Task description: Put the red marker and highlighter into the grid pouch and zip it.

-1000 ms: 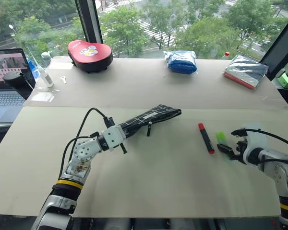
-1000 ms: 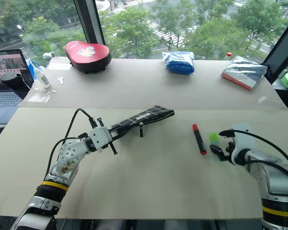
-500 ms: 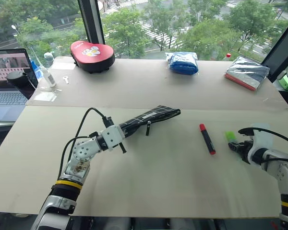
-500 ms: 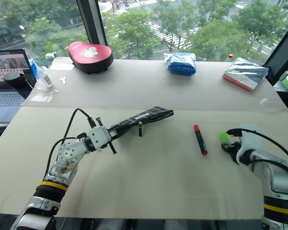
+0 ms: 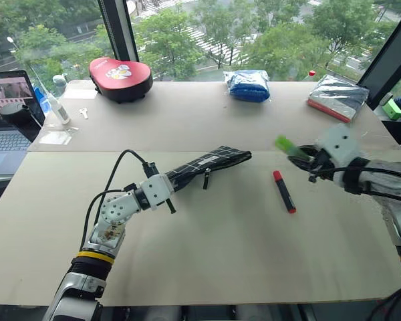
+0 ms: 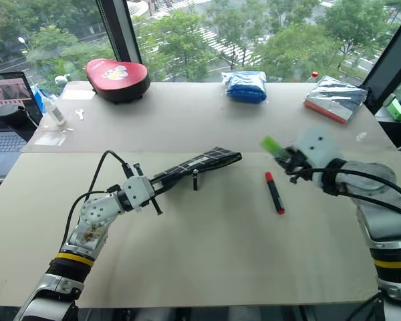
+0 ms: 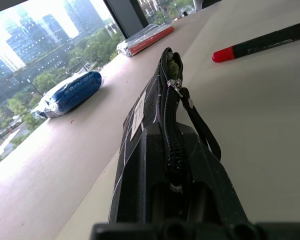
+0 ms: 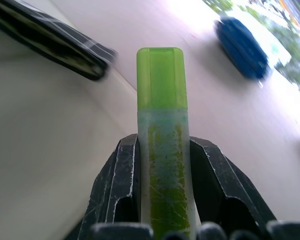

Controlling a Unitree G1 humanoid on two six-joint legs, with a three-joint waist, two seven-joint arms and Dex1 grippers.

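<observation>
My left gripper [image 5: 167,186] is shut on the near end of the grid pouch [image 5: 210,162], a black pouch with white grid lines. It holds the pouch on edge, zipper side up, with the far end held up above the table. The wrist loop [image 7: 202,127] hangs beside it. The red marker [image 5: 284,192] lies flat on the table to the right of the pouch. My right gripper [image 5: 306,156] hovers above the marker, shut on the light-green highlighter [image 8: 161,150]. The highlighter's cap [image 5: 284,144] points left toward the pouch's far end.
Along the far table stand a red case [image 5: 123,75], a blue bag [image 5: 248,85] and a silver packet with a red edge [image 5: 336,97]. A laptop [image 5: 7,114] and a bottle [image 5: 57,107] sit at the far left. A seam [image 5: 87,150] joins the two tabletops.
My right gripper closed on the highlighter, lifted it off the table and swung it up and left toward the pouch, rolling as it went. The left gripper and pouch stayed put.
</observation>
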